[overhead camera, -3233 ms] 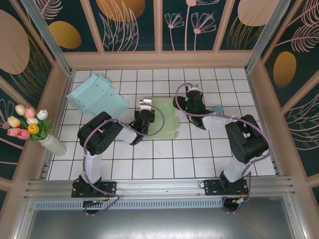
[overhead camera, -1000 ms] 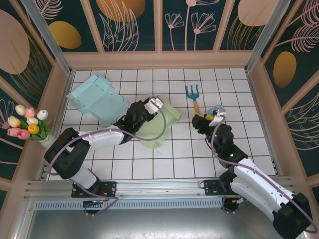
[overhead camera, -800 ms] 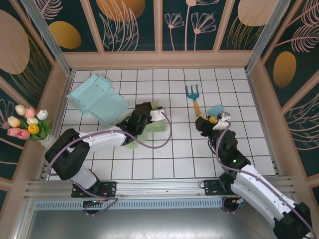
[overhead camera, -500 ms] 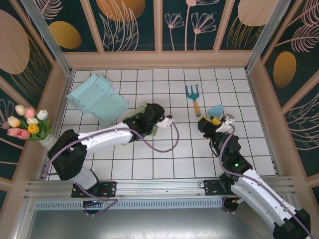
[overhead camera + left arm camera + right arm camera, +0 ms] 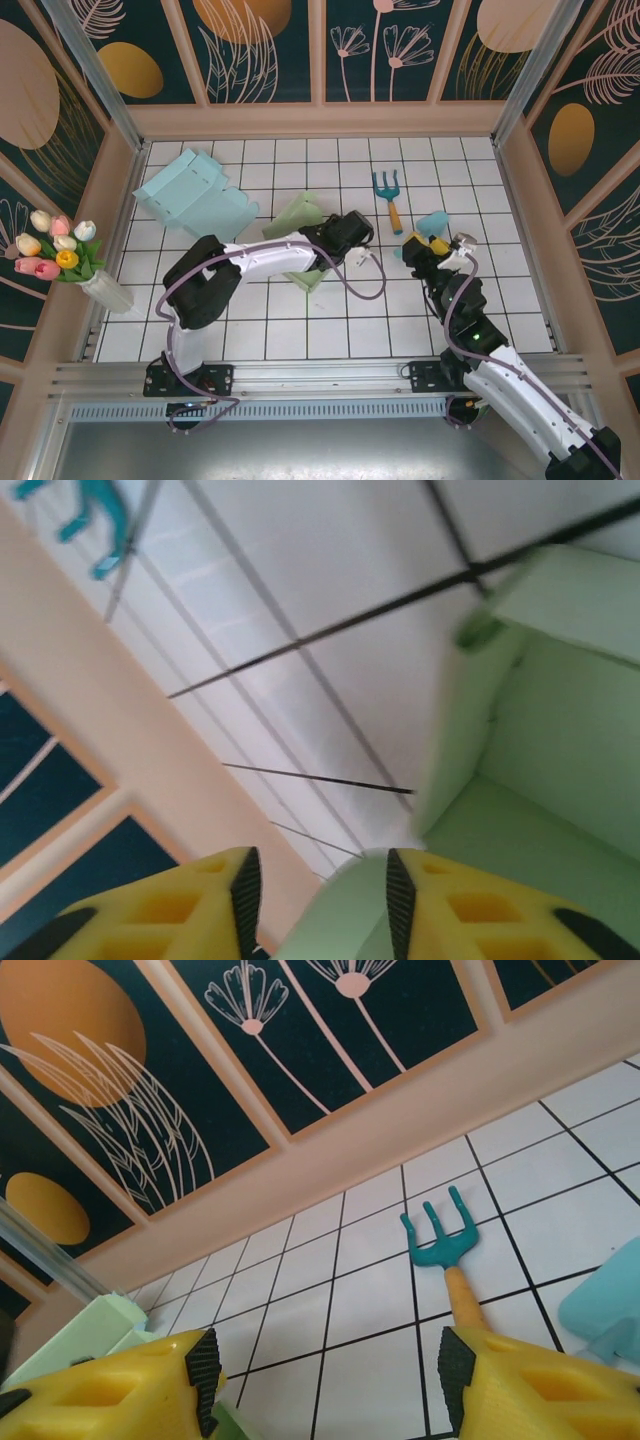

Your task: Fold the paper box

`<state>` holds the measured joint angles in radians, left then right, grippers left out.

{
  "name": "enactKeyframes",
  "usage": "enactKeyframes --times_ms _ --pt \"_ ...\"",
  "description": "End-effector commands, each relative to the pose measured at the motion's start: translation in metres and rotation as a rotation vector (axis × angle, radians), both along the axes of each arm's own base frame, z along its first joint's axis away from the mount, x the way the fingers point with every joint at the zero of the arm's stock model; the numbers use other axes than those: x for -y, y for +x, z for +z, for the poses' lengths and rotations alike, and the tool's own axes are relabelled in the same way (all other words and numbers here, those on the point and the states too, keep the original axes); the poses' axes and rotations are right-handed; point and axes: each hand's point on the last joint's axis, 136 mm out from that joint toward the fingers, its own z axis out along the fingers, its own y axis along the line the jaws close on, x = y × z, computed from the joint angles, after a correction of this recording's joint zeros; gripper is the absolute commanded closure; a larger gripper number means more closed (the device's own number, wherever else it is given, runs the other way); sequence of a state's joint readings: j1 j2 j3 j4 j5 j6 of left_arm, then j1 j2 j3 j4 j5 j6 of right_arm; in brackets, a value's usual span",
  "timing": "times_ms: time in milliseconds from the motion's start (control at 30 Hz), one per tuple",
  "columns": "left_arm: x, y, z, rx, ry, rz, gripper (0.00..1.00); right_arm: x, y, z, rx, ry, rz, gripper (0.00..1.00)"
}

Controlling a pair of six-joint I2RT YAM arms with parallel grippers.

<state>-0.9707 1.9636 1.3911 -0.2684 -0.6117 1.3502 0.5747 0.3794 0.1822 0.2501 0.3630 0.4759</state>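
Observation:
The pale green paper box (image 5: 300, 213) lies at the table's middle, partly folded, with my left forearm across it. My left gripper (image 5: 357, 233) is at the box's right end. In the left wrist view the box (image 5: 545, 750) shows a raised wall, and one green flap runs between the yellow fingers (image 5: 450, 910) of the left gripper (image 5: 318, 872). The flap lies against the right pad and is clear of the left pad; the jaws are open. My right gripper (image 5: 415, 244) hovers to the right, open and empty (image 5: 327, 1362), with a corner of the green box (image 5: 75, 1330) at its left.
A teal hand rake (image 5: 385, 188) (image 5: 440, 1235) lies behind the right gripper, and a light blue scoop (image 5: 437, 220) (image 5: 605, 1305) beside it. A flattened light blue box (image 5: 195, 195) is at the back left. A tulip vase (image 5: 62, 255) stands by the left wall.
My left gripper has swept right along the green box, dragging and folding it up, and its jaws have parted from shut. The right gripper has risen and moved to the right.

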Motion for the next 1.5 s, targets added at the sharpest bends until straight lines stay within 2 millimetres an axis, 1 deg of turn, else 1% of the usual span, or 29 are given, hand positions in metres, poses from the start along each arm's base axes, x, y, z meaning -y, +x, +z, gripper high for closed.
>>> enactKeyframes --times_ms 0,133,167,233,267,300,367,433,500,533,600,667,767,833,933,1100,1200,1333,1467 --pt "0.013 0.01 0.046 0.066 -0.142 0.031 0.53 0.009 0.001 -0.002 0.002 0.011 -0.046 0.36" --pt "0.007 0.004 0.06 0.085 -0.215 0.039 0.54 0.01 0.002 -0.001 0.001 0.009 -0.054 0.36" --pt "0.007 0.002 0.066 0.098 -0.259 0.039 0.55 0.01 0.002 -0.002 0.001 0.009 -0.056 0.36" --pt "0.008 -0.004 0.086 0.122 -0.403 0.043 0.56 0.011 0.003 -0.002 -0.002 0.002 -0.062 0.36" --pt "0.01 -0.008 0.092 0.112 -0.485 0.052 0.56 0.011 0.004 -0.003 -0.005 -0.003 -0.065 0.36" --pt "0.009 -0.013 0.116 0.118 -0.614 0.065 0.56 0.01 0.005 -0.004 -0.01 -0.011 -0.067 0.36" --pt "0.008 -0.019 0.136 0.094 -0.818 0.122 0.59 0.009 0.007 -0.006 -0.025 -0.025 -0.067 0.36" --pt "-0.001 -0.023 0.148 0.083 -0.999 0.203 0.62 0.005 0.01 -0.008 -0.04 -0.037 -0.055 0.36" --pt "-0.016 -0.025 0.155 0.09 -1.18 0.306 0.64 0.0 0.013 -0.01 -0.057 -0.049 -0.037 0.36" --pt "-0.023 -0.026 0.154 0.083 -1.264 0.364 0.63 -0.003 0.014 -0.01 -0.062 -0.053 -0.028 0.36" --pt "-0.043 -0.025 0.155 0.081 -1.447 0.532 0.63 -0.01 0.017 -0.011 -0.073 -0.063 0.003 0.35" --pt "-0.068 -0.027 0.145 0.097 -1.58 0.716 0.65 -0.018 0.019 -0.013 -0.082 -0.071 0.034 0.35" --pt "-0.1 -0.038 0.13 0.088 -1.751 0.904 0.65 -0.03 0.024 -0.019 -0.099 -0.09 0.08 0.35" --pt "-0.115 -0.049 0.117 0.047 -1.837 0.963 0.64 -0.04 0.029 -0.024 -0.115 -0.11 0.114 0.35" --pt "-0.135 -0.066 0.102 -0.014 -1.951 1.011 0.59 -0.057 0.042 -0.039 -0.169 -0.157 0.165 0.35" --pt "-0.156 -0.083 0.083 -0.056 -2.029 1.024 0.5 -0.093 0.067 -0.061 -0.243 -0.223 0.268 0.34" --pt "-0.162 -0.086 0.072 -0.061 -2.033 1.024 0.45 -0.108 0.084 -0.07 -0.263 -0.262 0.299 0.34" --pt "-0.159 -0.079 0.063 -0.104 -2.01 1.021 0.44 -0.127 0.098 -0.071 -0.24 -0.295 0.363 0.34" --pt "-0.159 -0.07 0.052 -0.141 -2.005 1.042 0.44 -0.133 0.107 -0.072 -0.231 -0.315 0.369 0.34"
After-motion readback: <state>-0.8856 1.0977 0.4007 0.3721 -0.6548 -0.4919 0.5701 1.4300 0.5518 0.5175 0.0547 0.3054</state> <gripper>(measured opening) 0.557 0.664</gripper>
